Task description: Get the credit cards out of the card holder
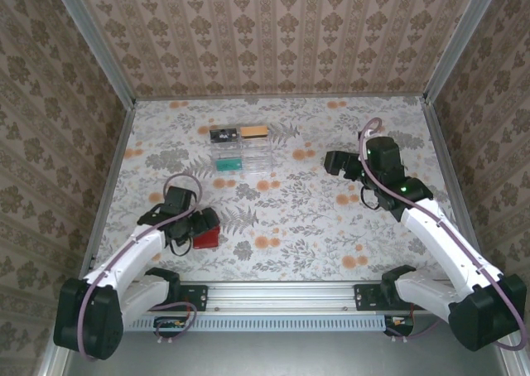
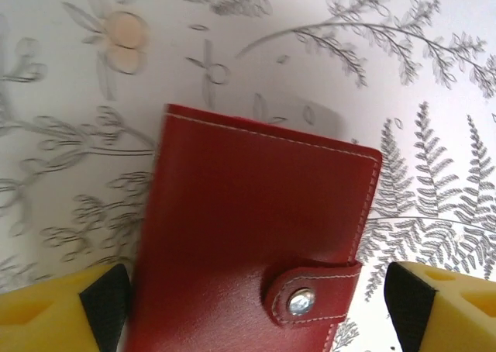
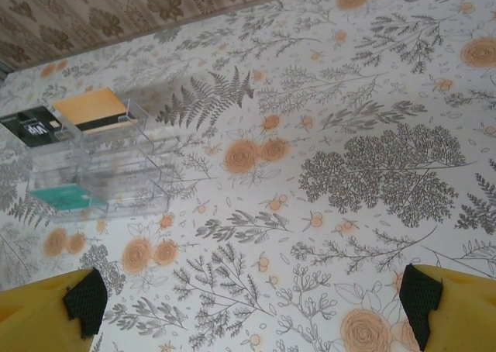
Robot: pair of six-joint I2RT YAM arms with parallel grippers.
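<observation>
The card holder (image 2: 248,228) lies closed on the floral table (image 1: 331,227), at the lower left of the top view. The left gripper (image 2: 254,301) hangs over it with its jaws wide, one yellow finger at each bottom corner of the left wrist view, either side of the red cover and apparently not touching it. The right gripper (image 3: 252,305) is wide too and holds nothing.

The step in hand looks like securing the holder. To do it well, the left jaws should close squarely on the cover's long edges, clear of the closing tab (image 2: 310,294). That leaves the tab free for the other arm to unsnap.

The left wrist view shows the tab fastened over its metal stud (image 2: 301,301) (the top view is too small to tell this). The top view shows the holder well apart from the clear tray (image 1: 241,151) at upper centre. The right wrist view shows that tray's orange card (image 3: 91,108) and teal card (image 3: 66,197).
</observation>
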